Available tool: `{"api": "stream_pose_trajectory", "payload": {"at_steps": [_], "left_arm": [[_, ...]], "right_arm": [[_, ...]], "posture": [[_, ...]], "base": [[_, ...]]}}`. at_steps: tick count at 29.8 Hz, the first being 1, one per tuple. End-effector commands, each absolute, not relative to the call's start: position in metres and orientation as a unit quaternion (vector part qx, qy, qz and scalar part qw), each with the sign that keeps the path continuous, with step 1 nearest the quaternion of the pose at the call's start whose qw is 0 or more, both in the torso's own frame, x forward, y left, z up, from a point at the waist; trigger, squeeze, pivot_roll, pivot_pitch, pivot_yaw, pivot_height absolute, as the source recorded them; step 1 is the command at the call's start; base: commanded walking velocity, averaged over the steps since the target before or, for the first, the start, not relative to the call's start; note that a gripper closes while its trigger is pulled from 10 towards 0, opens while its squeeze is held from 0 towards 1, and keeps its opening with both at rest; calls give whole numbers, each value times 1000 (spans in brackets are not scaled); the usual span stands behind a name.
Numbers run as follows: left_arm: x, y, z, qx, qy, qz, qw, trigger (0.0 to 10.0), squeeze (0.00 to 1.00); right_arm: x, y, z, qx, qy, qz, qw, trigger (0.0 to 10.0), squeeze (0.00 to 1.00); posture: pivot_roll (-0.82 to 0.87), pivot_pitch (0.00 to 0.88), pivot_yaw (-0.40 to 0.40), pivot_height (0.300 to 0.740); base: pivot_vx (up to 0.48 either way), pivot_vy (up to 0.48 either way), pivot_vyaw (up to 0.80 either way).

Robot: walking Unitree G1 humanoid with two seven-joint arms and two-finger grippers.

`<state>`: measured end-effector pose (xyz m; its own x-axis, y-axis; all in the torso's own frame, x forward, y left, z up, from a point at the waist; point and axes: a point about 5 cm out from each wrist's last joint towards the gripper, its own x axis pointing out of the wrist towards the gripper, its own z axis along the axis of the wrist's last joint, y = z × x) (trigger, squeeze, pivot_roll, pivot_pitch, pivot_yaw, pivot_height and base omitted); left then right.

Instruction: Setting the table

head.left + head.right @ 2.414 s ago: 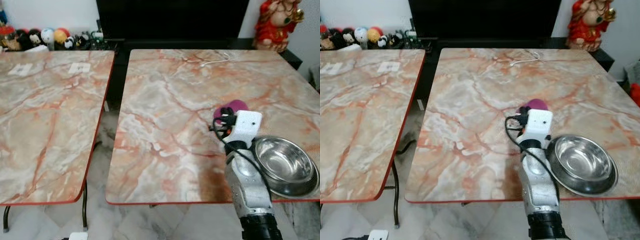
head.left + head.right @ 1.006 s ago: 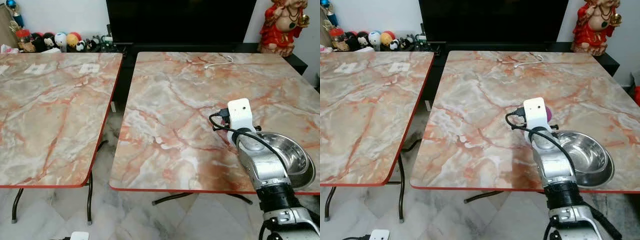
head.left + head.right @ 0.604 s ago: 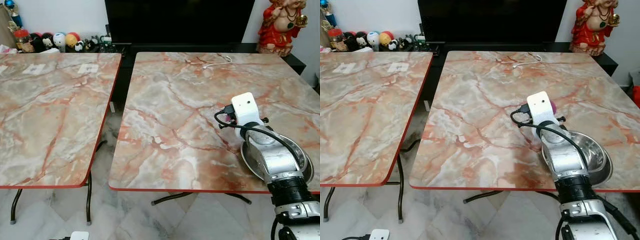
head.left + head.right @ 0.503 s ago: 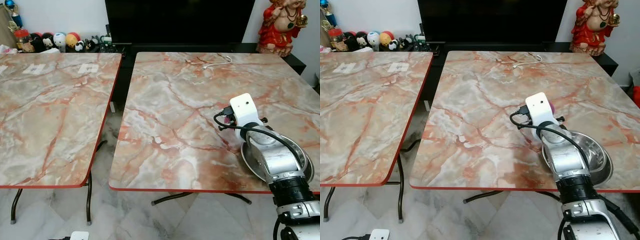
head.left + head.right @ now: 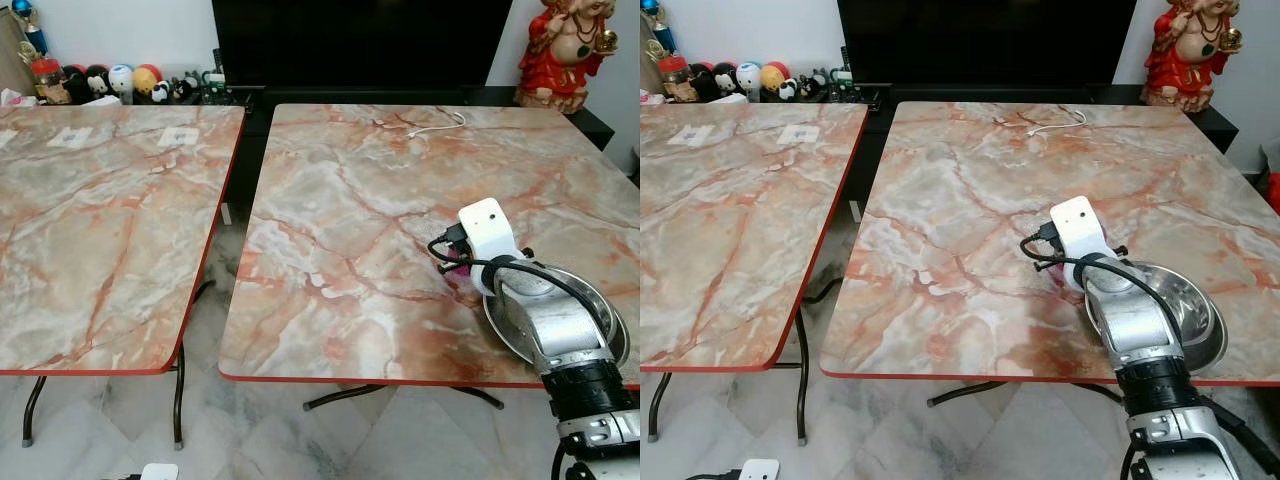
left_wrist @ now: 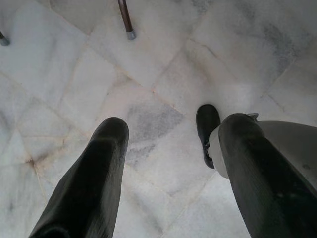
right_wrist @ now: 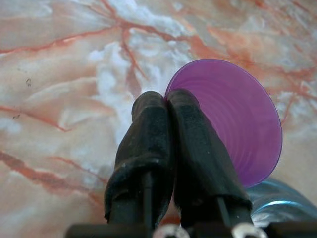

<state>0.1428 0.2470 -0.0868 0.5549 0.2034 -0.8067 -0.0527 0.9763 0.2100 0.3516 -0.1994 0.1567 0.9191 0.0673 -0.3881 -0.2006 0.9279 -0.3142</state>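
My right gripper [image 7: 166, 101] is pinching the rim of a translucent purple ribbed cup [image 7: 233, 119], standing on the marble table [image 5: 340, 240] just beside the steel bowl [image 5: 1185, 325]. My left gripper [image 6: 168, 144] is hanging spread over the floor.

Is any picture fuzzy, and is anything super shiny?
Head views: sharp, and the metal bowl gleams with bright reflections. Right wrist view: the right gripper and purple cup are mostly sharp despite being so close. Left wrist view: clear, the left gripper fingers dark over pale floor.
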Motion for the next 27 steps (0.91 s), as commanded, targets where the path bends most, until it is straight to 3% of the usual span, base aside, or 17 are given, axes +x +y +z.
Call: {"api": "stream_pose_trajectory", "payload": {"at_steps": [1,19,21,27], "left_arm": [[137,251,-88,76,477,80,872,10000,0],[137,250,-89,76,479,81,871,10000,0],[137,251,-89,76,479,82,871,10000,0],[136,252,-88,77,480,81,870,10000,0]], "right_arm": [[351,-198,162,-165,182,72,967,10000,0],[350,-196,158,-161,190,81,965,10000,0],[350,-197,158,-161,190,80,965,10000,380],[350,-197,158,-160,190,78,966,10000,373]], "posture": [[-90,25,-11,740],[-88,23,-12,740],[-89,24,-11,740],[-89,23,-10,740]], "base": [[0,0,0],[0,0,0],[0,0,0],[0,0,0]]}}
